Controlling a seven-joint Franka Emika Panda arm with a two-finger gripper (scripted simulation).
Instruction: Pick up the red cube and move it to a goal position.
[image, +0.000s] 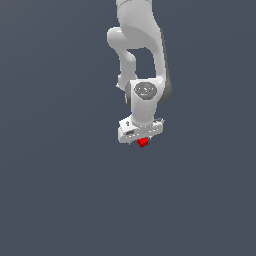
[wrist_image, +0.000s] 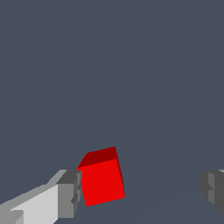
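The red cube (image: 143, 142) is a tiny bright red block, seen just under the white hand of my gripper (image: 142, 139) in the exterior view. In the wrist view the red cube (wrist_image: 102, 180) lies between the fingers of my gripper (wrist_image: 141, 190), slightly turned. It sits right against one grey fingertip (wrist_image: 68, 195). The other fingertip (wrist_image: 213, 189) stands well apart from it, with a wide gap. The jaws are open and do not clamp the cube. In the exterior view the fingers are mostly hidden behind the hand and the cube.
A plain dark grey-blue surface (image: 60, 200) fills both views. The white arm (image: 140, 45) rises from the gripper toward the upper edge of the exterior view. No other objects show.
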